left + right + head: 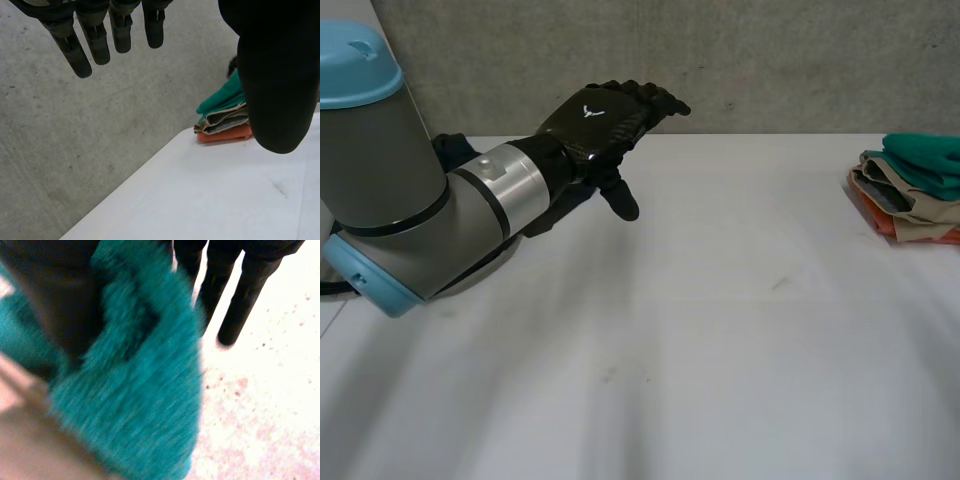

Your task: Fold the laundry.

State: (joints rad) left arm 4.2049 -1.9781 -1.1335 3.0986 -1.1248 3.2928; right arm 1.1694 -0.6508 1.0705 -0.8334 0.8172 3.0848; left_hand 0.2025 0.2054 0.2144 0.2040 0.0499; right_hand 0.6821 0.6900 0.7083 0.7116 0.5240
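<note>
Stack of folded clothes (912,200) on the white bench (720,340): green on top, beige beneath, orange lowest. Left robot hand (603,122) hangs above the bench, well apart from the stack, fingers straight, holding nothing.

The left arm (410,215) is extended forward, the left hand (603,118) held level, fingers (95,42) straightened, thumb (272,90) hung downward.
</note>
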